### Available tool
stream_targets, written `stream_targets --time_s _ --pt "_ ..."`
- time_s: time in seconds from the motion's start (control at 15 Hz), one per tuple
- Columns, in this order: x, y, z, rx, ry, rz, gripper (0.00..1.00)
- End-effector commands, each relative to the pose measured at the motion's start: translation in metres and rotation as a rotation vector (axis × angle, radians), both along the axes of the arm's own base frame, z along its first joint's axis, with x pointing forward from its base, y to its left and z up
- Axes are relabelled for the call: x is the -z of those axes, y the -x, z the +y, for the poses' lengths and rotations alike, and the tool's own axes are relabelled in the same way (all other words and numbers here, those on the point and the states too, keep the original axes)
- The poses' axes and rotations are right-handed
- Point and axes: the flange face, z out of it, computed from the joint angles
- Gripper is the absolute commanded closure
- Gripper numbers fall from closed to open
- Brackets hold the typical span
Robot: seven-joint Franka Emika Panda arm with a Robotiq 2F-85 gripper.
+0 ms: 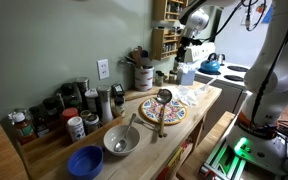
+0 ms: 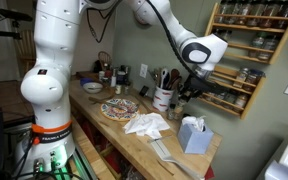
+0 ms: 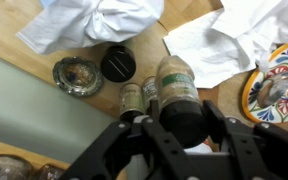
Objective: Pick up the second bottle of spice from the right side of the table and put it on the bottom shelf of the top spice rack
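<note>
My gripper [image 3: 181,128] is shut on a spice bottle [image 3: 176,82] with a pale label and a black cap, held above the light-wood table [image 3: 14,25]. In an exterior view the gripper [image 1: 191,42] hangs beside the wall racks, just to the right of them. The top spice rack [image 1: 165,11] holds many spice jars. Its bottom shelf [image 1: 165,25] is a thin board above the rack of dark jars [image 1: 165,42]. In an exterior view the gripper [image 2: 187,86] is in front of the dark-jar rack [image 2: 249,48]. Two more small bottles [image 3: 132,95] stand below.
On the table [image 1: 200,104] are a patterned plate with a ladle [image 1: 162,110], a grey bowl [image 1: 121,140], a blue bowl [image 1: 85,161], several jars [image 1: 74,112] and a utensil crock [image 1: 142,74]. A tissue box [image 2: 192,133] and a white cloth [image 2: 147,124] lie near the stove end.
</note>
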Motion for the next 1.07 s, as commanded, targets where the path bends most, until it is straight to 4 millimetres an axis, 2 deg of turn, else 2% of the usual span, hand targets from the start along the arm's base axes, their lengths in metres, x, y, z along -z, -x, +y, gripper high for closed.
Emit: stream_targets --time_s 0.0,0.53,0.73,1.0 --pt "-0.049 0.023 -0.015 0.080 -0.085 -0.026 0.79" --pt "-0.150 0.060 -0.071 0.328 -0.135 -0.232 0.79" --pt "-0.185 0.074 -0.080 0.363 -0.138 -0.298 0.79" --pt "-0.238 0.093 -0.081 0.393 -0.115 -0.367 0.79"
